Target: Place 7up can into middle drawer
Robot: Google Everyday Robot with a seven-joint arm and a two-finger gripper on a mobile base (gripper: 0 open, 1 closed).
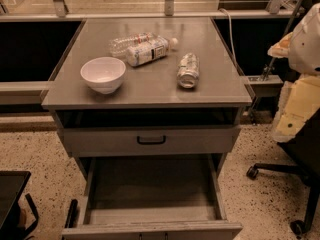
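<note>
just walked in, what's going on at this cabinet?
Nothing is being handled yet. The small silvery 7up can lies on its side on the grey cabinet top, right of the white bowl and two clear plastic bottles. The deep grey middle drawer is pulled out and bare. The gripper is out of view; only white arm parts show at the right edge.

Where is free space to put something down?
Free: on the cabinet top, the front strip before bowl and 7up can and the right edge; the whole middle drawer floor. Crowded: back centre, by the bottles. The gripper is not in view.
</note>
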